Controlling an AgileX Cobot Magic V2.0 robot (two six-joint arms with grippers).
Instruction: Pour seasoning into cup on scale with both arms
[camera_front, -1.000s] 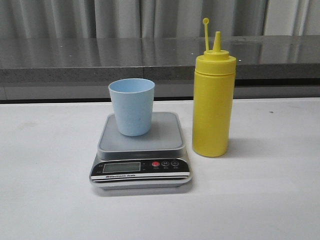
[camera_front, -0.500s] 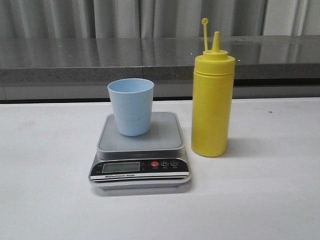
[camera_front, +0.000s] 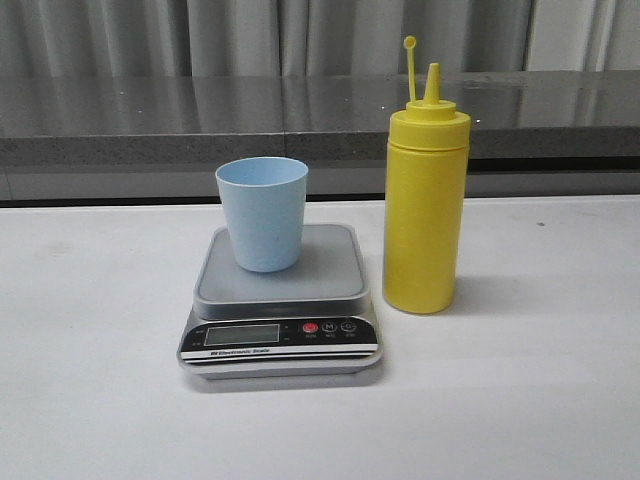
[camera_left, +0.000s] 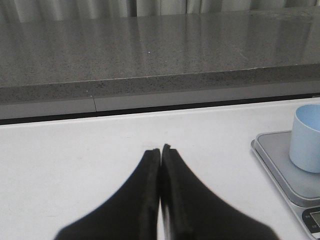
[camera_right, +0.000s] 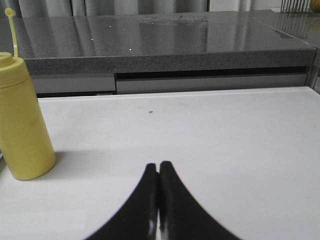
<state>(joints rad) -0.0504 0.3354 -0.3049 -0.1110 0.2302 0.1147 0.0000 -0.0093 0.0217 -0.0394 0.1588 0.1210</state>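
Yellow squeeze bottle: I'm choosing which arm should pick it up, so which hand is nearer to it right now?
Right. The right hand is shut above the bare table beside the yellow squeeze bottle. The left hand, also shut, is to the left of the scale and cup.

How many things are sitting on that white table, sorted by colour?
Yellow: 1, the tall yellow plastic squeeze bottle.
Pale blue: 1, the small pale blue plastic cup, standing on the scale.
Grey: 1, the flat grey digital kitchen scale.
Total: 3.
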